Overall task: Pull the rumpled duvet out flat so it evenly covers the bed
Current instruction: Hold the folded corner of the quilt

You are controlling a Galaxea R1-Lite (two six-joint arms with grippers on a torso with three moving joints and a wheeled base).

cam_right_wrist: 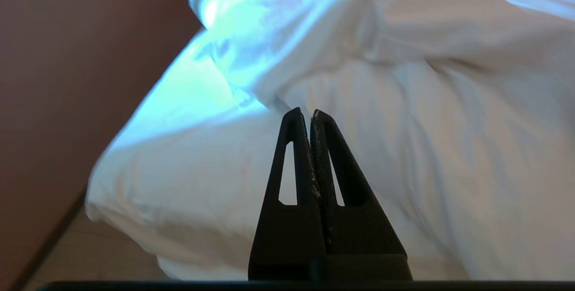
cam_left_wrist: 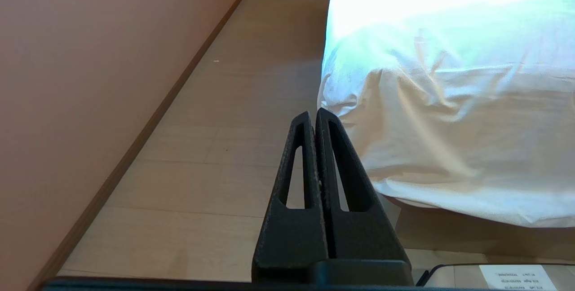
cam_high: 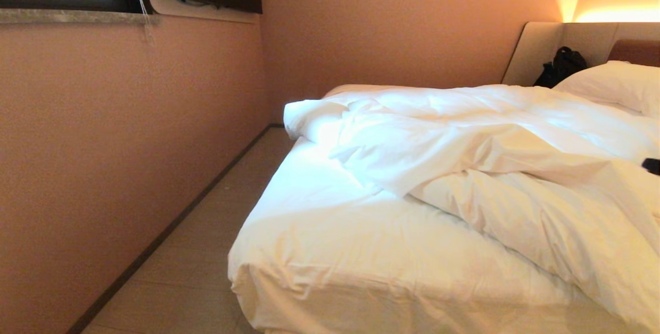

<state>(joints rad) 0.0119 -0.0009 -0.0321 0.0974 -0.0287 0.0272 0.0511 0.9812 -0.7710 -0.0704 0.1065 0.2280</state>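
On the bed point(cam_high: 319, 251), duvet point(cam_high: 490, 153) bunched diagonally toward headboard.

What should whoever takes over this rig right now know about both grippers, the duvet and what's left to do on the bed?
Left gripper: shut, holding nothing, low over the floor beside the bed's near corner.
Right gripper: shut, holding nothing, out over the bed and pointing at the duvet.
Duvet: bunched in folds across the middle and head of the bed, a rolled corner toward the wall-side edge. The near part of the foot end shows only bare sheet. A pillow lies by the headboard.
Done: nothing gripped or spread.
Left: open a gripper, take a duvet edge, pull it toward the foot, even it out.
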